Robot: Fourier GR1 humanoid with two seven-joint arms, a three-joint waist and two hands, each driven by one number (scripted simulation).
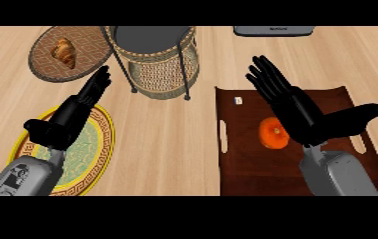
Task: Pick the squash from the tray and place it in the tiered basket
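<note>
No text can be read for certain anywhere in the head view. The grey appliance (274, 30) at the counter's far edge carries a short dark marking on its front face, perhaps a brand name, but its letters are too small to make out. A small white tag (238, 100) lies on the brown tray (244, 168) near its far left corner, with a faint bluish mark that cannot be read. The left forearm (22, 175) bears a black-and-white patch near the lower edge; no letters or numbers can be told there.
</note>
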